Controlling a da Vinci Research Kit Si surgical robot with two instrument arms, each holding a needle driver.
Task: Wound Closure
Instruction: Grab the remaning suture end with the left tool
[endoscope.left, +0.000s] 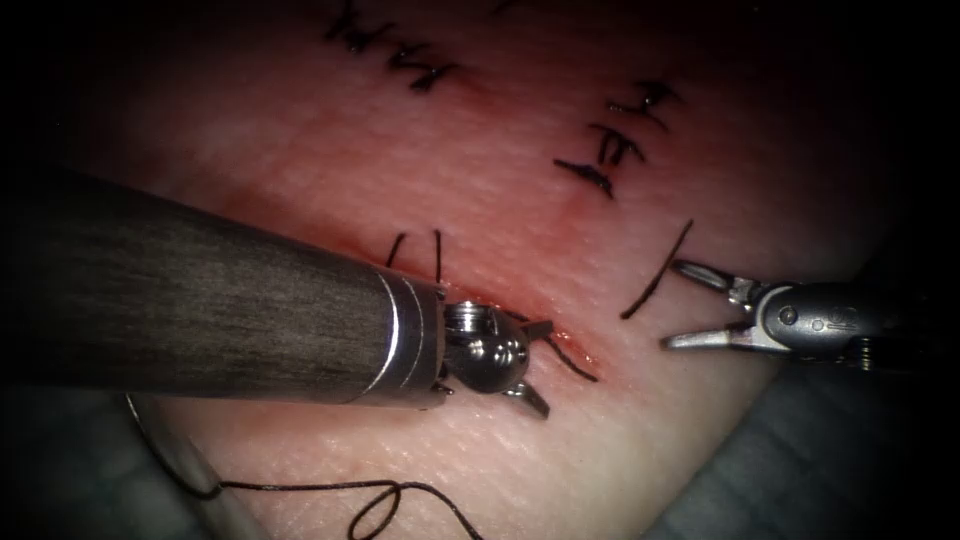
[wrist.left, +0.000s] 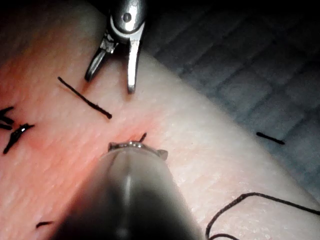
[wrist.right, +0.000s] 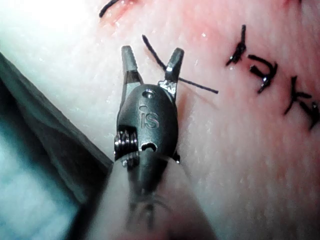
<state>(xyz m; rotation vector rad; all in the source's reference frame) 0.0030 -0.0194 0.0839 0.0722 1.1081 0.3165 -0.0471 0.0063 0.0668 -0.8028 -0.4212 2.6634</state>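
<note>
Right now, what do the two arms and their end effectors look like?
Left arm: thick dark matte shaft, silver collar, rounded shiny wrist joint, short metal end effector. Right end effector: grey metal body stamped "IS", a round pin, a small spring-like coil at its base, two slim tapered silver jaws.

- In the endoscope view, light falls from above onto the tissue (endoscope.left: 400, 150). It is brightest just ahead of the left tool (endoscope.left: 540, 366) and between the two tools, and it fades to near black toward every edge.
- The left tool's shaft, behind its parted jaws, is dull and dark. Its round wrist and metal collar carry small white glints.
- The right tool (endoscope.left: 675, 305) has pale, shining, parted jaws, and the body behind them sinks into shadow.
- The left wrist view is dim. The tissue ahead of the left tool is softly lit, and the cloth (wrist.left: 240, 75) beyond the right tool lies in gloom.
- The right wrist view is strongly lit, and the tissue to one side of the right tool's jaws glares white.
</note>
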